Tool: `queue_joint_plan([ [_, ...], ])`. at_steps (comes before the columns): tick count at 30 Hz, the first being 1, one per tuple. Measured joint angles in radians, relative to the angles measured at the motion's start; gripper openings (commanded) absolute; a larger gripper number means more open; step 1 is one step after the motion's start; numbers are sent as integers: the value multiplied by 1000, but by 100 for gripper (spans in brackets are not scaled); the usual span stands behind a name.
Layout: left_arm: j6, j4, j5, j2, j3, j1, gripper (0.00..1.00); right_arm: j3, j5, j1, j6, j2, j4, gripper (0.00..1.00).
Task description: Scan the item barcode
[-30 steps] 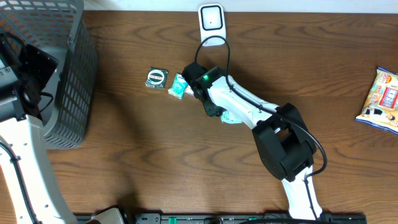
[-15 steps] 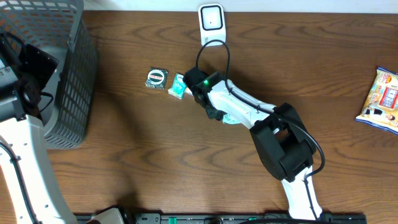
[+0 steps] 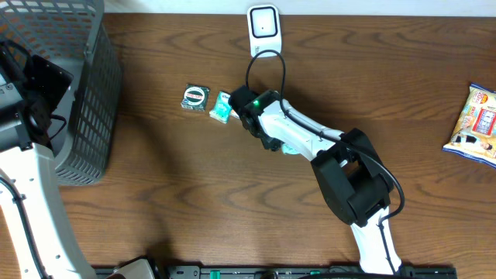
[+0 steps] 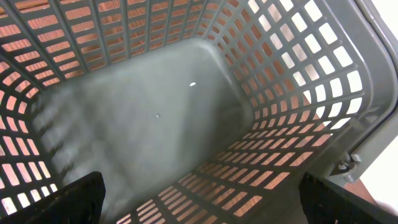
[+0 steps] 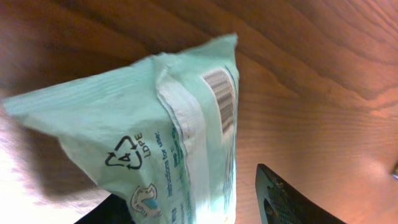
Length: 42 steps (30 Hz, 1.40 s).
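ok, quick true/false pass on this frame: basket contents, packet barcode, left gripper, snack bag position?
1. The grey basket has nothing in it. True.
2. The barcode on the mint-green packet shows in the right wrist view. True.
3. The left gripper is shut on a packet. False: it is open and empty, facing into the basket.
4. The snack bag lies beside the scanner. False: it sits at the table's right edge, far from the scanner at the top centre.

I record a dark-grained wooden table point(image 3: 155, 194). Lying on it: a grey mesh basket point(image 3: 93, 93) at my left, a white scanner point(image 3: 263, 23) at the far edge, a dark round-labelled packet point(image 3: 195, 98) just beside a mint-green packet point(image 3: 222, 108), and a snack bag point(image 3: 477, 116) far right.
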Motion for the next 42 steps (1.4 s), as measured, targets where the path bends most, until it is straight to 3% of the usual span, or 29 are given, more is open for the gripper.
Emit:
queue_joint_plan([
  [2,0,0,0,0,0,0,98,13,0,0,3,1,-45,57],
  [7,0,0,0,0,0,0,98,142,-53,-23,11,4,-136,60],
  [15,0,0,0,0,0,0,98,249,-422,-220,-111,-1,-143,68],
  [21,0,0,0,0,0,0,97,200,-792,-411,-263,-1,-128,41],
  [25,0,0,0,0,0,0,97,105,-923,-489,-309,-1,-82,22],
  [31,0,0,0,0,0,0,98,18,-989,-496,-323,-1,-49,18],
  [33,0,0,0,0,0,0,97,4,-999,-489,-324,-1,-40,20],
  [36,0,0,0,0,0,0,98,-3,-1010,-465,-325,-1,-25,54],
  [37,0,0,0,0,0,0,98,-5,-1012,-454,-323,-1,-17,59],
  [39,0,0,0,0,0,0,98,-6,-1017,-436,-320,-1,-12,60],
  [42,0,0,0,0,0,0,98,-6,-1025,-403,-317,-4,12,44],
])
